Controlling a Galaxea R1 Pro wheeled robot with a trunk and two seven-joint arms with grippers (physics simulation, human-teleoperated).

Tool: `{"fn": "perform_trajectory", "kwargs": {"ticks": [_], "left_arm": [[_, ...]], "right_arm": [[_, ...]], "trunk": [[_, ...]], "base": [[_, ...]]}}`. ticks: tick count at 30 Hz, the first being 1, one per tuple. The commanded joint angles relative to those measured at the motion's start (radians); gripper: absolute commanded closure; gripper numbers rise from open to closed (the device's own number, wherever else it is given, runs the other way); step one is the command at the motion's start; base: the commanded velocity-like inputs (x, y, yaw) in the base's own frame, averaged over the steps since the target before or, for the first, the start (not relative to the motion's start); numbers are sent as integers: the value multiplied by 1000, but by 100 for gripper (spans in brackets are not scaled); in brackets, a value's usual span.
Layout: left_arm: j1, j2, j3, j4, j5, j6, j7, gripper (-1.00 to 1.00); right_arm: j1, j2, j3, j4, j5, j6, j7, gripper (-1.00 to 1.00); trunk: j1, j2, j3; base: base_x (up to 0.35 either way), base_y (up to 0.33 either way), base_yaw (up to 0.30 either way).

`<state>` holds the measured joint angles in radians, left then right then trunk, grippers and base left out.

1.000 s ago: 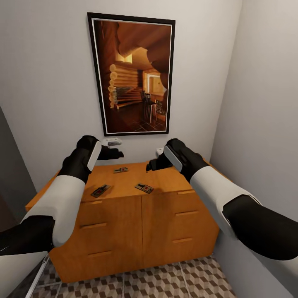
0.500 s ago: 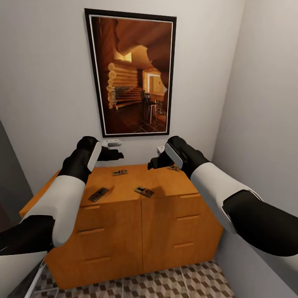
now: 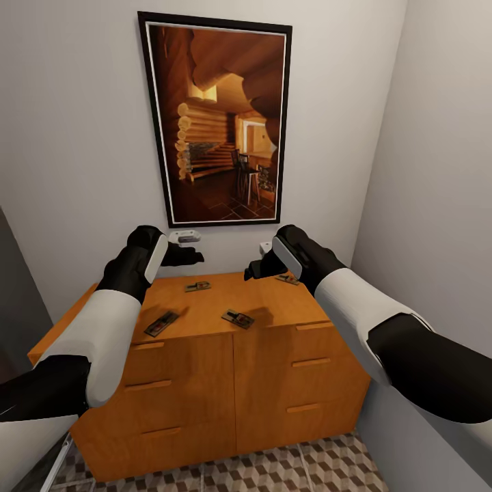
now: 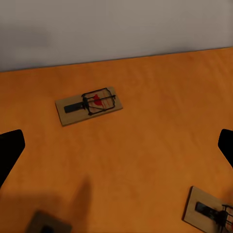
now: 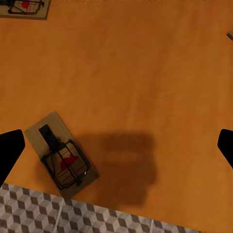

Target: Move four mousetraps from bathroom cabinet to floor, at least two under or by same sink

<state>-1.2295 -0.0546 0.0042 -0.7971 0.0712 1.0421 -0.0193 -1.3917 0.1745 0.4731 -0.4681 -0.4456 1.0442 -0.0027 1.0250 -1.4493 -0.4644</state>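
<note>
I am at the first step: getting to the traps so I can pick one up. None of them is on the floor yet.

The cabinet (image 3: 205, 383) is my landmark. Going from left to right along its flat top, I see four mousetraps. The first mousetrap (image 3: 161, 323) lies near the front edge on the left part of the top. The second mousetrap (image 3: 197, 286) lies farther back, near the wall. The third mousetrap (image 3: 238, 318) lies near the front edge, about the middle of the top. The fourth mousetrap (image 3: 287, 279) lies at the back on the right part, partly behind my right arm.

My left end effector (image 3: 193, 256) hangs in the air above the back left part of the cabinet top. Its two fingers are spread wide apart and hold nothing. My right end effector (image 3: 250, 270) hangs above the back middle part of the top. Its fingers are spread wide too and hold nothing.

In my right wrist view, one trap (image 5: 61, 156) lies close to the front edge of the top, with the tiled bathroom floor (image 5: 73, 213) below it.

Next, I think I should lower one end effector straight down over a trap, so the flat plate sits between the fingers. The traps are thin and flat, so the fingers must go right down to the wood to get a grip.
</note>
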Motion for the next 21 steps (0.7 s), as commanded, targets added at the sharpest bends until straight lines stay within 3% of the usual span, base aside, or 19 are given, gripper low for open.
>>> {"fn": "perform_trajectory", "kwargs": {"ticks": [1,21], "left_arm": [[-1,0,0,0,6,4,2,-100],[-1,0,0,2,8,5,2,-100]], "right_arm": [[-1,0,2,0,0,3,0,-100],[10,0,0,6,-2,3,2,-100]], "trunk": [[0,-1,-1],[0,-1,-1]], "base": [[4,0,0],[0,0,0]]}}
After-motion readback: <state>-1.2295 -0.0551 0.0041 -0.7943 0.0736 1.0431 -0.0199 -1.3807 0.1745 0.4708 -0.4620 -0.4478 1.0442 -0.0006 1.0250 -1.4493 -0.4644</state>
